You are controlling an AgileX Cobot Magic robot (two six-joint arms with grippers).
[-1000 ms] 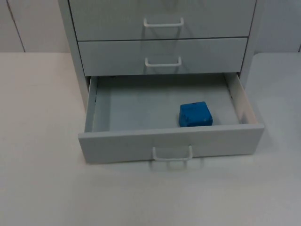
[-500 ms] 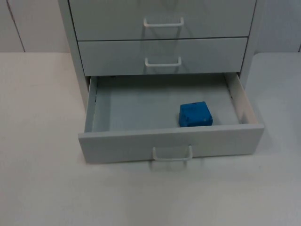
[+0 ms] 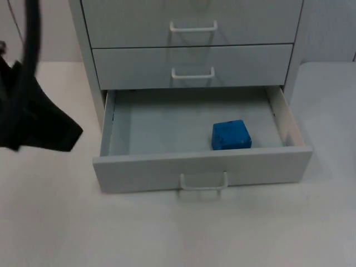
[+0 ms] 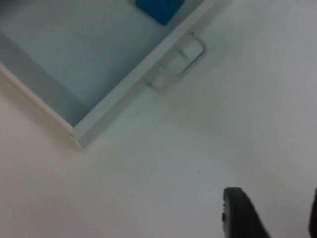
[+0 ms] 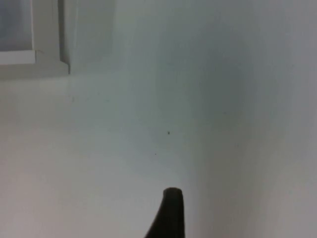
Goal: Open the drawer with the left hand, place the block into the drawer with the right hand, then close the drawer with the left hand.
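Note:
The bottom drawer [image 3: 203, 169] of the grey cabinet stands pulled out, its white handle [image 3: 203, 182] facing front. A blue block [image 3: 231, 135] lies inside it, right of centre, close to the front panel. My left arm [image 3: 33, 119] hangs dark and blurred over the table left of the drawer. In the left wrist view my left gripper [image 4: 275, 218] is closing above bare table, well short of the drawer front [image 4: 143, 74], its handle [image 4: 178, 62] and the block [image 4: 158, 7]. A fingertip [image 5: 171, 213] of my right gripper hovers over the table near a drawer corner [image 5: 49, 62].
Two upper drawers [image 3: 192, 65] of the cabinet are closed, each with a white handle. White table [image 3: 183, 233] stretches in front of and to both sides of the cabinet. A grey partition wall [image 3: 39, 28] stands behind.
My left arm has swung into the top view at the left; before it was out of the picture. Drawer and block have not moved.

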